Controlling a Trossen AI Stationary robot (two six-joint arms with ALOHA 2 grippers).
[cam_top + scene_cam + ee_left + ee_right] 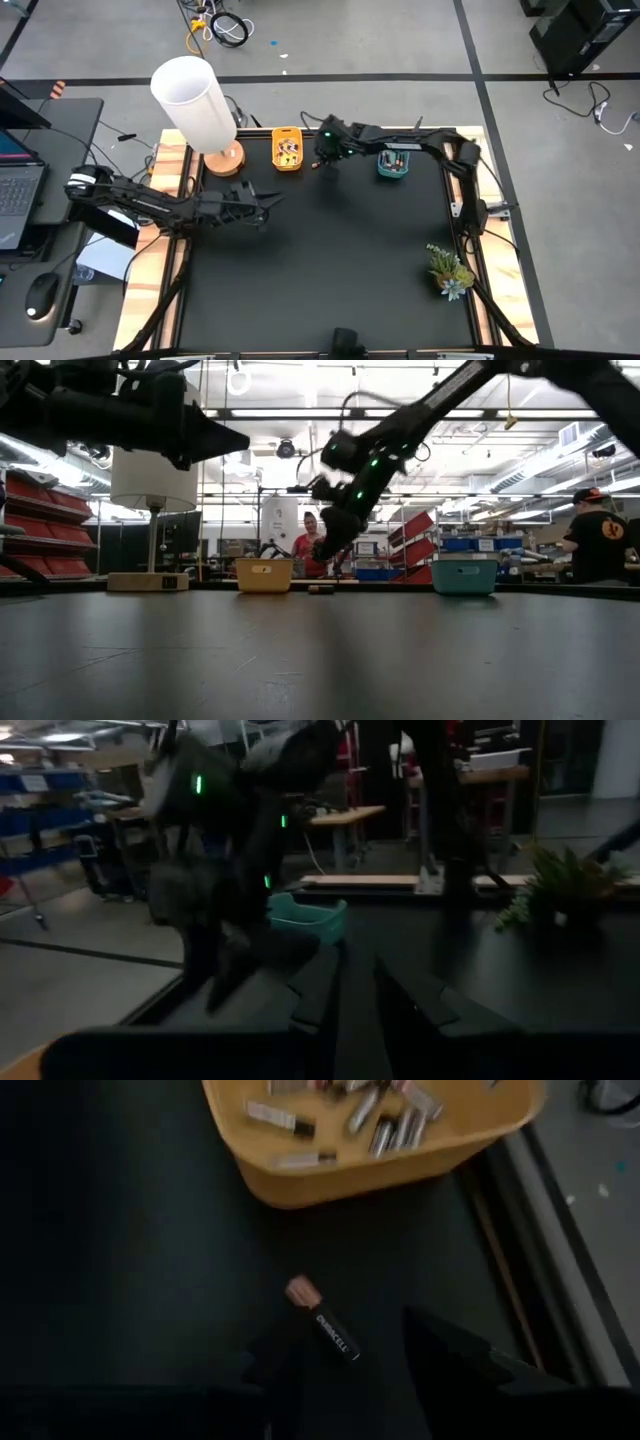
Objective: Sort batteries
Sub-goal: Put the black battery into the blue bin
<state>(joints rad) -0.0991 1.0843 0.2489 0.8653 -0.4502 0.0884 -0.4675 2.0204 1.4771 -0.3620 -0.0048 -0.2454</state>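
**Right arm hovers over a lone battery by the yellow bin**

The right arm stretches from the surface's right edge across the far side, elbow bent, its right gripper (327,158) hanging between the yellow bin (287,149) and the teal bin (393,163). Its jaws stand wide apart and empty — through the wrist camera, a dark battery (323,1321) with a copper end lies flat on the black surface (330,270) right between the fingers (455,1345), just short of the yellow bin's wall. In the low view the same battery (321,589) sits on the surface beneath the gripper, which is tilted down above it, not touching.

More batteries (385,1125), silvery ones among them, are heaped inside the yellow bin; others lie in the teal bin.

The left arm waits low over the left side, reaching inward, its left gripper (268,201) with jaws narrow and nothing between them.

Around the surface — a lamp (197,105) with a white shade on a wooden base at the far left corner, a small potted plant (449,270) on the right. Beyond, a workshop with red shelf bins, and two people (312,545) in the background.
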